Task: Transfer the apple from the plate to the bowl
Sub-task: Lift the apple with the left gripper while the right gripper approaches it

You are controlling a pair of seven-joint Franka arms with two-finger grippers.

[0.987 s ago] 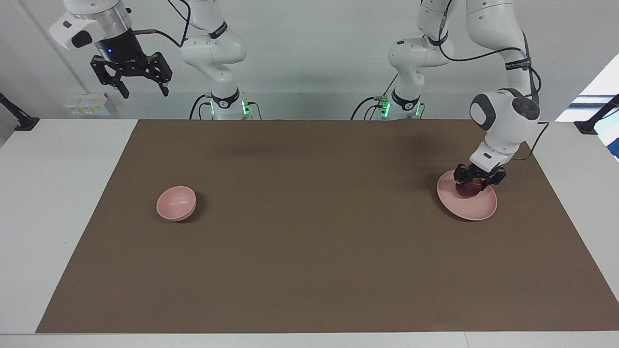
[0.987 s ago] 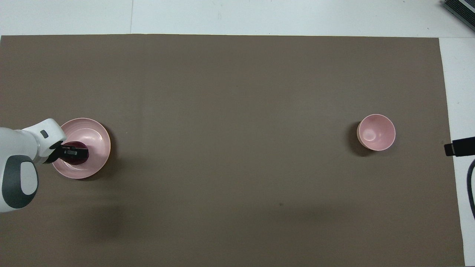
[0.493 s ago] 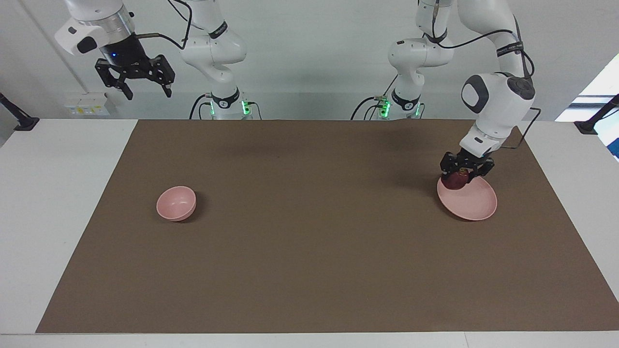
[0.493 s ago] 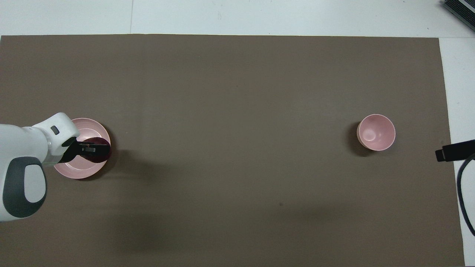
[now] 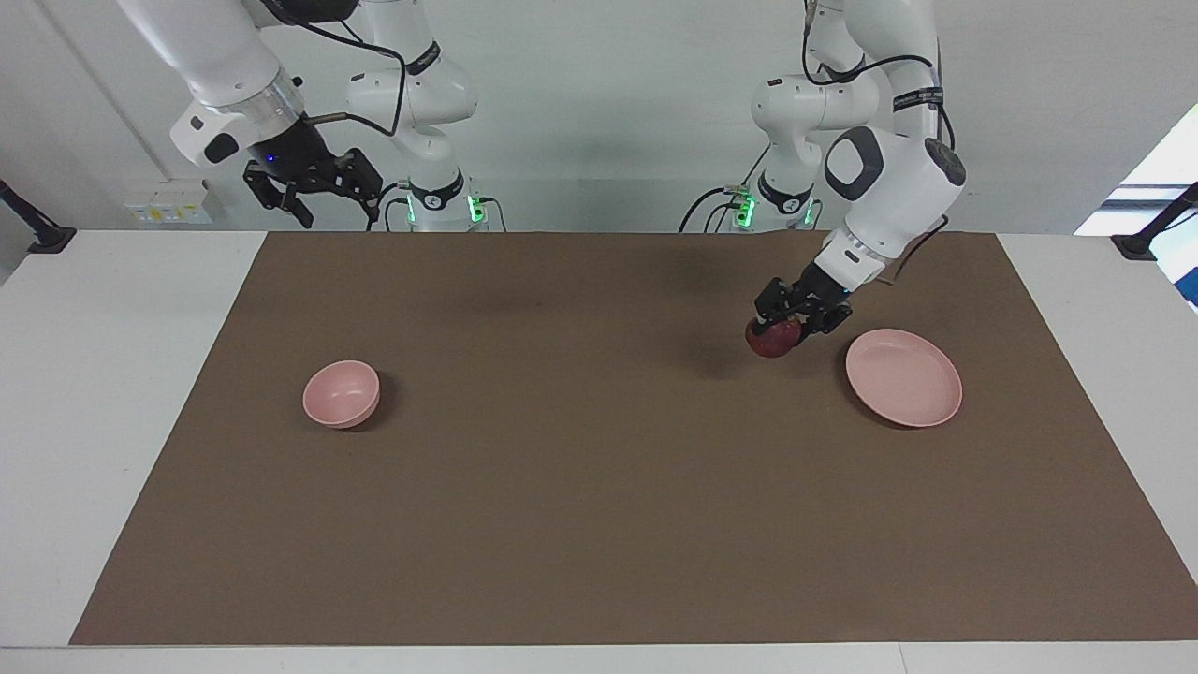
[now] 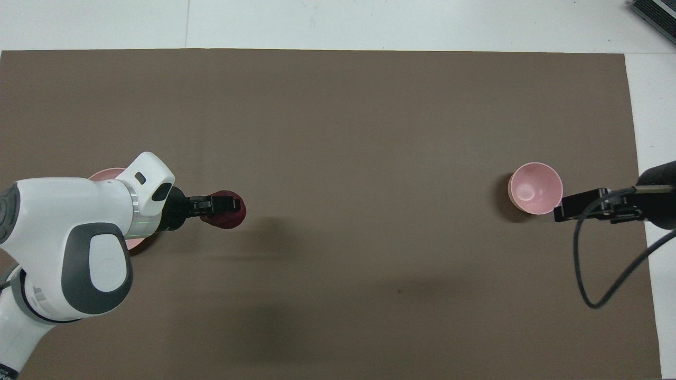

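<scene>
My left gripper (image 5: 784,325) (image 6: 224,203) is shut on the dark red apple (image 5: 773,339) (image 6: 228,214) and holds it in the air over the brown mat, beside the plate toward the middle of the table. The pale pink plate (image 5: 904,376) (image 6: 103,174) lies bare at the left arm's end; my left arm covers most of it in the overhead view. The small pink bowl (image 5: 342,393) (image 6: 535,188) stands at the right arm's end. My right gripper (image 5: 323,198) (image 6: 573,205) hangs open and empty, high over the mat near the bowl.
A brown mat (image 5: 599,524) (image 6: 338,116) covers the white table (image 5: 112,374). A black cable (image 6: 602,264) hangs from my right arm.
My left gripper has lifted the apple off the plate and carried it toward the middle of the table. My right gripper has come down and in toward the bowl.
</scene>
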